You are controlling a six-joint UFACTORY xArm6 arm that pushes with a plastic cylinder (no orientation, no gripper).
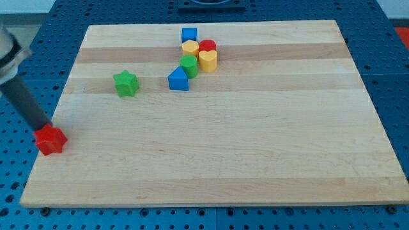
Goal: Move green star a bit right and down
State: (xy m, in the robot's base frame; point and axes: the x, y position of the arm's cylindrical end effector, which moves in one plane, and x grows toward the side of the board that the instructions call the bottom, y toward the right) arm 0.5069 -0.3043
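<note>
Eight blocks sit on the wooden board (255, 160). Nearest the view's bottom, at the board's left edge, the red star (50, 140) stands alone; the rod's tip (45, 126) touches its upper left side, the rod slanting up toward the view's top-left. The arm has no fingers, only this rod. Farther up, the green star (126, 83) stands by itself, well apart from the tip and the red star. To its right, with bare board between, lies a tight cluster: the blue triangle (179, 80) closest, then the green cylinder (189, 65), the yellow heart (208, 60), the yellow hexagon (190, 47), the red cylinder (208, 46) and the blue cube (189, 34) nearest the top edge. Right of and below the green star, the wood lies open.
</note>
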